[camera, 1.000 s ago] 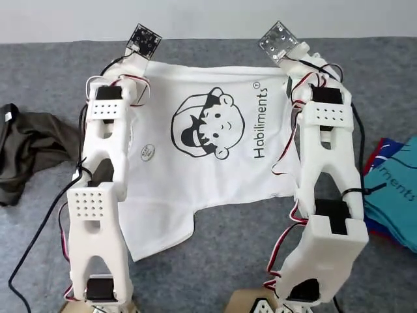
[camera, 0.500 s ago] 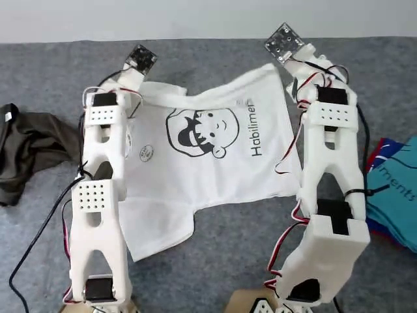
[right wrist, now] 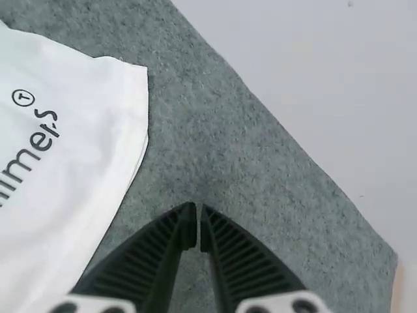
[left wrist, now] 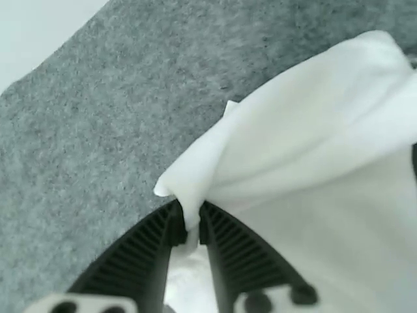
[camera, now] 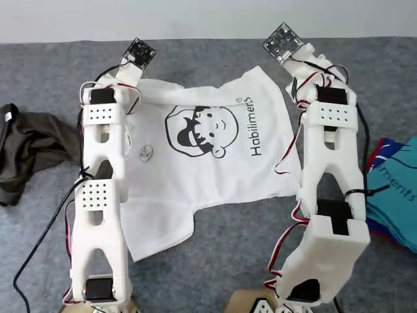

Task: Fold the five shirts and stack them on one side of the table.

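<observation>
My left jaws were pinched shut on a bunched corner of the white shirt (left wrist: pixel 306 163), at its far edge. That shirt lay print-up on the grey table (camera: pixel 221 261) between my two arms. My right jaws were closed with nothing between them, over the table just beside the shirt's other far corner. A dark shirt (camera: pixel 32 147) lay crumpled off to my left, and a teal shirt (camera: pixel 397 195) lay to my right.

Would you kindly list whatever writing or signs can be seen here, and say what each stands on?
White shirt: one brand word beside the cartoon face, not quoted here.
Same shirt: small round stamp, too small to read.
Teal cloth: dark lettering, cut off at the edge.
</observation>
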Tool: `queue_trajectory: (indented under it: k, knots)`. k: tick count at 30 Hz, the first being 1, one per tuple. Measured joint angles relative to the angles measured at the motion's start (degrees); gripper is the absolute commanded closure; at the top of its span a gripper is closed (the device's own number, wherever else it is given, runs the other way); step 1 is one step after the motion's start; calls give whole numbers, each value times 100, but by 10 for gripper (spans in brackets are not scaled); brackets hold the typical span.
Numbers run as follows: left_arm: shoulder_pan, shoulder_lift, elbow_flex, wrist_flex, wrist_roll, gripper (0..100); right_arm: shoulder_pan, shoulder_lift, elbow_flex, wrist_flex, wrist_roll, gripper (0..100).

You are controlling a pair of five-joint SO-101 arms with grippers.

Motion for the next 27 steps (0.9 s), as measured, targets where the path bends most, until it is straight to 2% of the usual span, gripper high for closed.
queue_trajectory:
  k: [3,6,10,18,23,27]
  knots:
    - [18,0,-281,229,325,861,-26,0,0,343,0,965]
    - [26,0,-589,404,800,855,-53,0,0,642,0,912]
    - [26,0,-756,545,976,859,-70,0,0,870,0,898]
    - [26,0,-1257,1503,985,993,-79,-176,0,1319,0,898]
    - [26,0,-2057,2418,686,983,-211,-466,0,1960,9,898]
    - [26,-9,-2127,2822,615,915,-229,-703,0,2426,0,898]
